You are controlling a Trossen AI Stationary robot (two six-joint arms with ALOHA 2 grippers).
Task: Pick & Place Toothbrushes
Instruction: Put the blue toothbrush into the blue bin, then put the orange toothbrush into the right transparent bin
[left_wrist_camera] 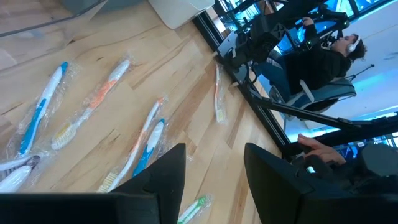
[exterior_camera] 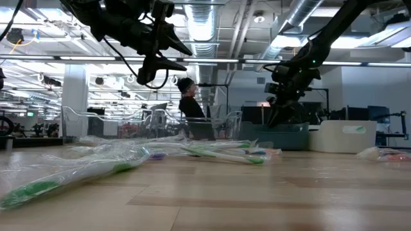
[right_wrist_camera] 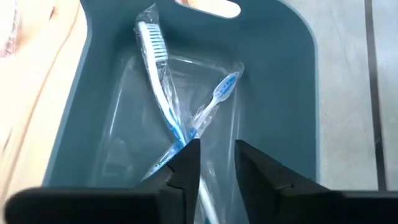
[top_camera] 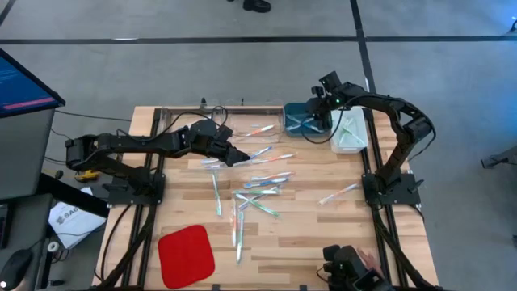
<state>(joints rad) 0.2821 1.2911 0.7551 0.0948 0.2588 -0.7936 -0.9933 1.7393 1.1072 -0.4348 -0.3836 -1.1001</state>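
1. Toothbrushes [top_camera: 260, 190]: thin plastic sticks in clear crinkled wrappers, with blue, orange, green or white accents. Most lie scattered on the middle of the counter [top_camera: 323, 242]; one [top_camera: 339, 192] lies apart near the right arm's base.
2. Blue bin [right_wrist_camera: 298, 93]: smooth moulded plastic with rounded corners and a cut-out handle. Two blue-accented wrapped toothbrushes lie crossed inside it.
3. White bin [top_camera: 350, 132] stands just beside the blue bin, at the counter's far right.
4. Red pad [top_camera: 186, 255]: flat, square with rounded corners, on the near left of the counter.
5. Counter: pale wood planks, visible grain. Room behind: open ceiling with ducts and strip lights; one seated person with headphones [left_wrist_camera: 323, 59].
6. Right end effector [right_wrist_camera: 217, 165] hangs over the blue bin, fingers slightly apart, nothing between them.
7. Left end effector [left_wrist_camera: 214, 168] hovers above the scattered toothbrushes, fingers apart and empty.
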